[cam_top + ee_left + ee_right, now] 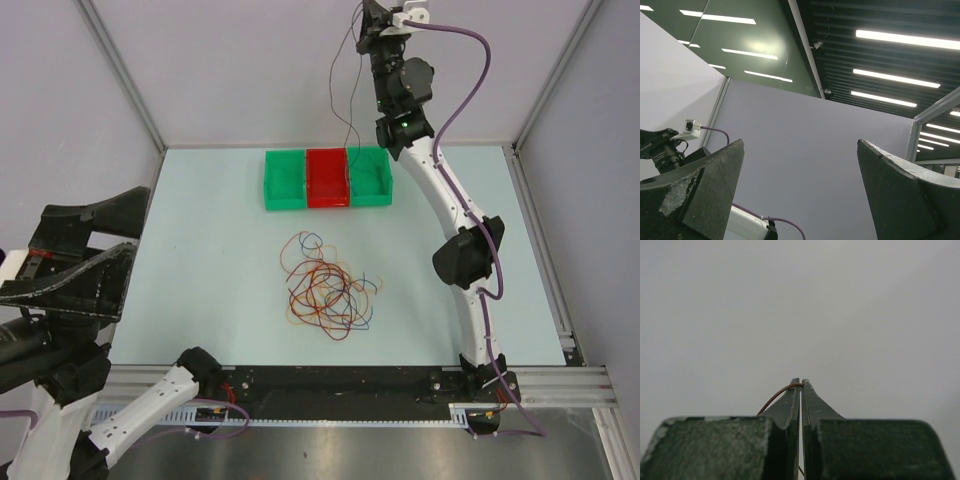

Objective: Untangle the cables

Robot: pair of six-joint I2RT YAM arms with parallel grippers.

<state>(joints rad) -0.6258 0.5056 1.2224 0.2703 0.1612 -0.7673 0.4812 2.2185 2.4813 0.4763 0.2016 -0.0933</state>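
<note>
A tangle of thin red, orange, yellow, blue and brown cables [325, 285] lies on the pale table, in front of the bins. My right gripper [368, 20] is raised high at the back, above the bins, and is shut on a brown cable [340, 85] that hangs down as a long loop toward the red bin [327, 177]. In the right wrist view the brown cable [776, 396] is pinched at the tips of the closed gripper [800, 382]. My left gripper [800, 145] is open and empty, pointing up at the wall; in the top view it is at the far left [75, 250].
Two green bins [284, 178] [368, 175] flank the red bin in a row at the back of the table. Grey walls and a metal frame enclose the table. The right arm [455, 215] leans over the right side.
</note>
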